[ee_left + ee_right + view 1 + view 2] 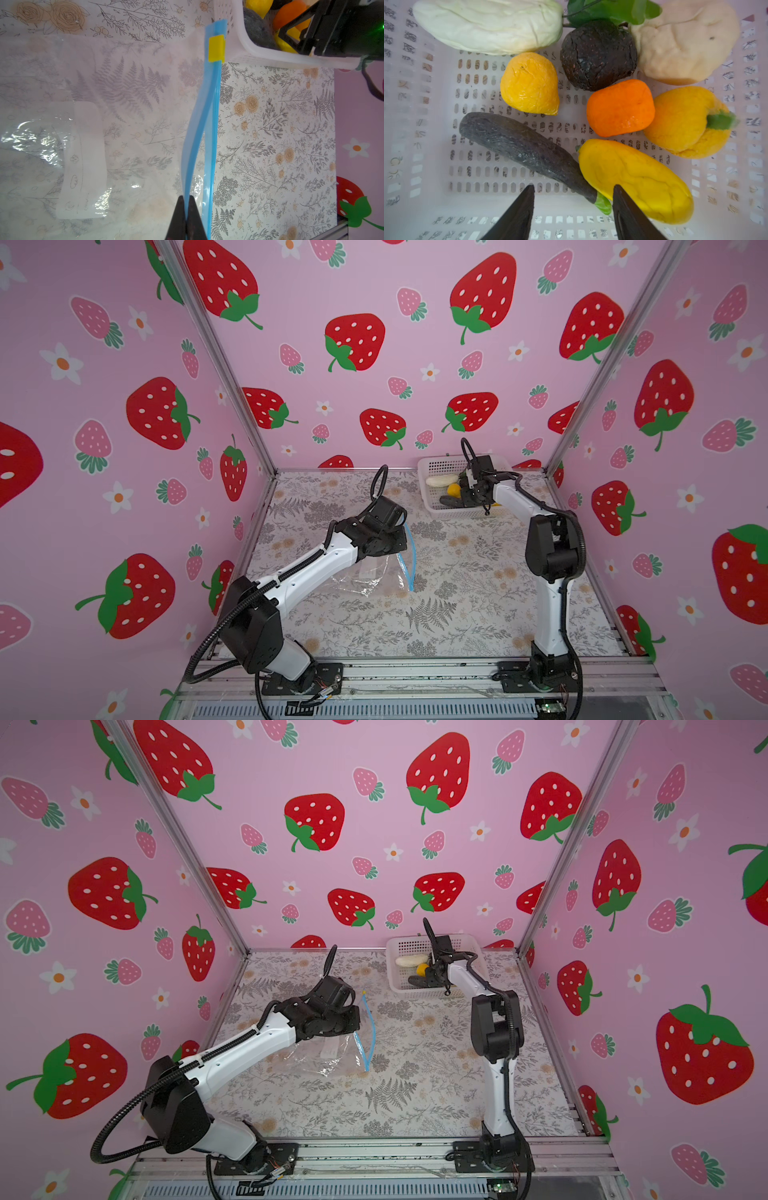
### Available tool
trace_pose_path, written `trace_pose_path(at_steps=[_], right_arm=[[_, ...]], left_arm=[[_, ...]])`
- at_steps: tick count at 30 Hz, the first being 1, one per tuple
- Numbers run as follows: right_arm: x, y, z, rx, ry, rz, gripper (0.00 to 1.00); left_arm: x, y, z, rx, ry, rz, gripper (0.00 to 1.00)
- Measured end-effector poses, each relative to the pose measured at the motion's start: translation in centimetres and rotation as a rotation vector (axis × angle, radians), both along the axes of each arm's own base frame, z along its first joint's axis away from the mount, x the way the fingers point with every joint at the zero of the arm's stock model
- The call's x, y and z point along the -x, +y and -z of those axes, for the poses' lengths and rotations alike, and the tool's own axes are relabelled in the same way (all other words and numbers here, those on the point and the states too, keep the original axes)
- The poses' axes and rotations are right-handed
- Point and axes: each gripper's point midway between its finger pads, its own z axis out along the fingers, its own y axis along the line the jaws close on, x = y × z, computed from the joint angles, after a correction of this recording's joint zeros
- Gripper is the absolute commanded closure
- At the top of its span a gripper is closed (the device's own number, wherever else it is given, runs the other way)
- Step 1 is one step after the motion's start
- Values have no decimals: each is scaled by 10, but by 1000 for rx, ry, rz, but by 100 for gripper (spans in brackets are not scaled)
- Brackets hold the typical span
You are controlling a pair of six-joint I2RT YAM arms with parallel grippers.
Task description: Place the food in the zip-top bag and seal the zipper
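Left gripper (186, 200): the fingers are pressed together, and one lip of the zipper (207, 104) is pinched between them.
Zipper: the light-blue strip is seen running straight away from the left fingertips; its two lips are parted just beyond the fingertips and brought together farther off.
Slider tab (216, 49): a yellow clip is seated on the strip at the end farthest from the left fingers, just beside the corner of the basket (259, 55).
Zip-top bag (108, 99): the clear, crinkled sheet is spread over the floral table (270, 124) to one side of the pinched strip, well apart from the right fingers.
Right gripper (573, 188): the fingers are spread apart and held over the basket; contact with its contents cannot be told.
Food (454, 489): every piece seen is lying in the white perforated basket, under and beyond the right fingers.
Between the right fingers: the green stem end of the dark eggplant (525, 149) is seen.
Beside one right finger: the long yellow piece (633, 180) is partly overlapped by it.
Beyond the right fingertips: a lemon-yellow piece (529, 83), an orange piece (620, 108) and a yellow pepper (685, 122) are laid.
Farthest from the right fingertips: a black round piece (598, 56), a long white piece (488, 25) and a beige piece (685, 41) are laid.
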Motion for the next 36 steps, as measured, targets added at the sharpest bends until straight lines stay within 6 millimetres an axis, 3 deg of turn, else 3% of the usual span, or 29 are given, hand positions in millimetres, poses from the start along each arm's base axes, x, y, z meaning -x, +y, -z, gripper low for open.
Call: trace_pose_path(at_steps=[5,18,24,28,33,36], right_arm=[[15,7,-1,1,4,-22,38],[66,20,24,28,81,-80,38],[71,20,21,28,81,-83,38],[49,-1,4,6,38,-22,37],[8,-53,-27,-40,-63,114,37],[-2,-81,-32,-51,-85,181,37]], left_arm=[[-1,0,0,1,-3,0,100],[-1,-2,-1,9,-2,5,100],[0,-3,-1,11,-4,7,100],[0,-5,-2,16,-6,12,100],[3,-7,-4,21,-8,23,100],[3,-8,-4,22,-8,25,100]])
